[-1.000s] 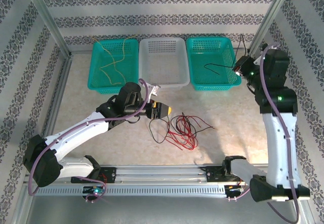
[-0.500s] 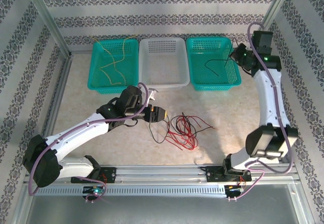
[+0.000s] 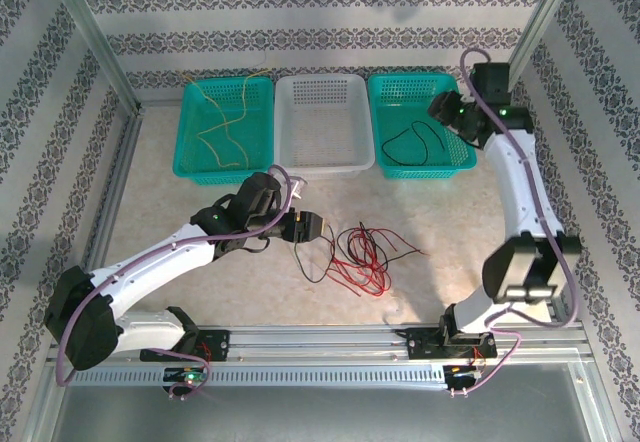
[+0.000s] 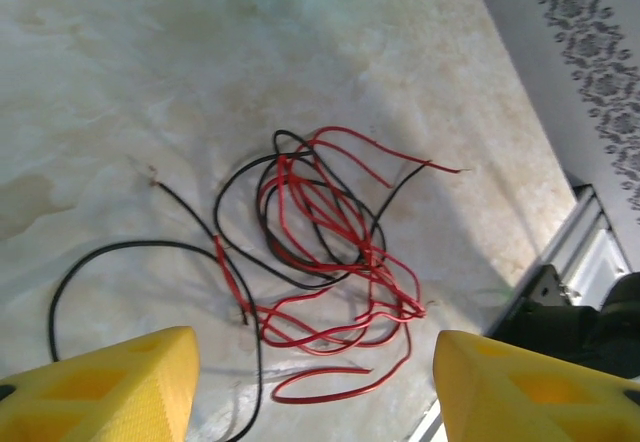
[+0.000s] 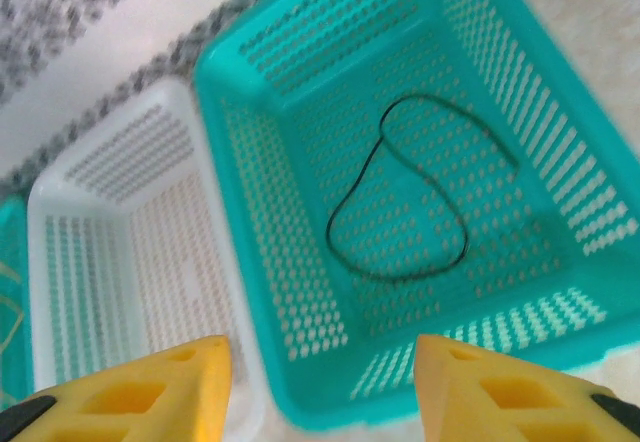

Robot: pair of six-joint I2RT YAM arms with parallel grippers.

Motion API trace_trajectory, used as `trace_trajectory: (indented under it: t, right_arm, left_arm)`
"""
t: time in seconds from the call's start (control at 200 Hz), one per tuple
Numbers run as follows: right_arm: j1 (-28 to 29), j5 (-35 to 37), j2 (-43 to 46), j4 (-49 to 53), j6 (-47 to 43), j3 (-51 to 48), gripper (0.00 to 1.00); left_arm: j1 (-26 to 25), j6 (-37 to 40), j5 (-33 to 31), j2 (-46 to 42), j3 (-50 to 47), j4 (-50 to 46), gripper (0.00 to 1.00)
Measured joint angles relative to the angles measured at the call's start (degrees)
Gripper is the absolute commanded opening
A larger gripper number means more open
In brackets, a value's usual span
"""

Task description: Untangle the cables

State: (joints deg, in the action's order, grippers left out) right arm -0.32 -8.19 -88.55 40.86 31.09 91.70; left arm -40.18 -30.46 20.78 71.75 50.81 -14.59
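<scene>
A tangle of red and black cables (image 3: 358, 258) (image 4: 320, 232) lies on the table in front of the baskets. My left gripper (image 3: 318, 225) (image 4: 315, 387) hovers open just left of the tangle, with nothing between its yellow fingers (image 4: 110, 382). A loose black cable (image 3: 410, 142) (image 5: 400, 202) lies looped in the right teal basket (image 3: 455, 167) (image 5: 300, 362). Yellow cables (image 3: 222, 127) lie in the left teal basket (image 3: 185, 167). My right gripper (image 3: 442, 110) (image 5: 322, 387) hangs open above the right basket, holding nothing.
An empty white basket (image 3: 322, 162) (image 5: 60, 212) stands between the two teal ones. An aluminium rail (image 3: 320, 347) runs along the near edge, and frame posts stand at the back corners. Patterned walls close in the table.
The right arm swung left over the right teal basket, and the black cable it carried now lies looped inside, released. The left gripper shifted slightly down and left beside the tangle.
</scene>
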Motion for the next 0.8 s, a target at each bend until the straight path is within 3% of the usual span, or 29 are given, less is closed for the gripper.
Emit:
trace_trajectory:
  t: [0.235, 0.455, 0.635, 0.8]
  right_arm:
    - [16.31, 4.63, 18.10, -0.24, 0.22, -22.62, 0.54]
    - [26.38, 6.80, 24.35, 1.31, 4.66, -40.26, 0.53]
    - [27.80, 7.32, 28.24, 3.02, 7.34, -45.13, 0.53]
    - [27.15, 7.28, 29.07, 3.02, 8.20, -44.85, 0.53]
  left_arm:
    - [0.00, 0.48, -0.09, 5.05, 0.33, -3.10, 0.51]
    - [-0.92, 1.62, 4.63, 9.33, 2.69, -4.13, 0.44]
    - [-4.42, 4.83, 9.18, 9.31, 2.71, -5.18, 0.45]
    - [-6.21, 9.38, 9.01, 11.54, 5.35, -10.69, 0.49]
